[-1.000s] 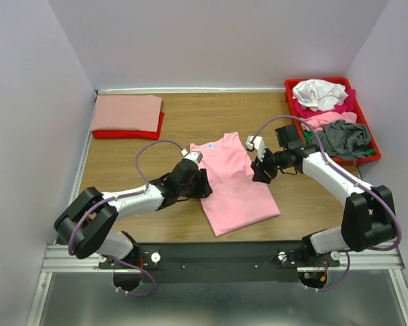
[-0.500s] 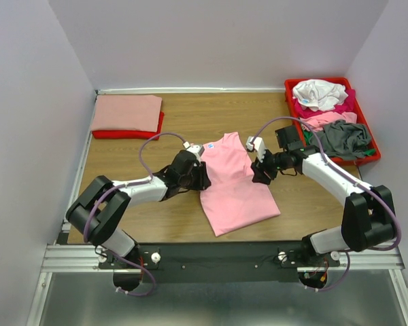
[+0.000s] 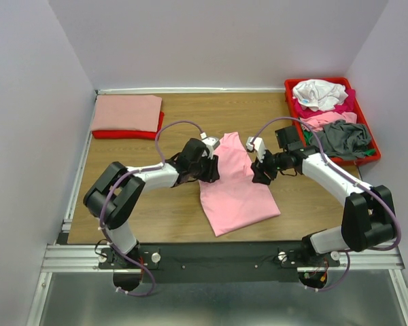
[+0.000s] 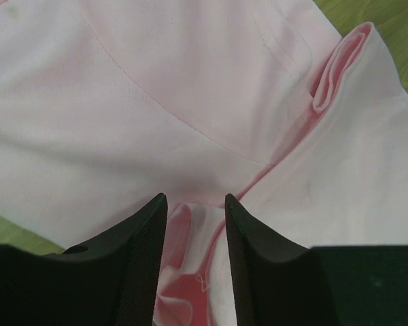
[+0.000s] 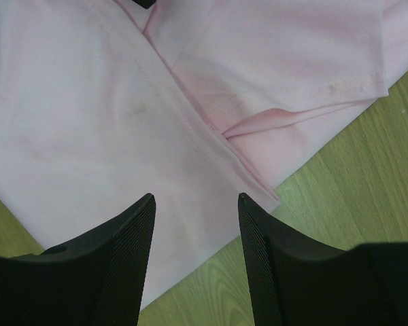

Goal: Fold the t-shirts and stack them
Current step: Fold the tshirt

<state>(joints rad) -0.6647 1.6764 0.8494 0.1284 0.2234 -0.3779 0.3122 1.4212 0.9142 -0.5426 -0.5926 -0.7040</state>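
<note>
- Light pink shirt (image 3: 236, 190): its left edge is lying under the left gripper (image 3: 205, 165), and both wrist views are cutting it off.
- Red shirt (image 3: 126, 134), far left: only a rim is showing beneath the salmon shirt (image 3: 126, 112).
- Heaped shirts (image 3: 340, 136) in the red tray (image 3: 317, 81): these are overlapping, so their outlines cannot be told.

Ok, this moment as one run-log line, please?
pink t-shirt part-folded mid-table | left claw open over its left fold | right claw part-open over its right edge | folded stack back left | red tray: loose shirts

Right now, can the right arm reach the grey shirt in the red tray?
Probably yes. The grey shirt lies uncovered at the near end of the red tray, close to the right gripper, whose jaws stand part open, with the pink shirt's edge between them.
</note>
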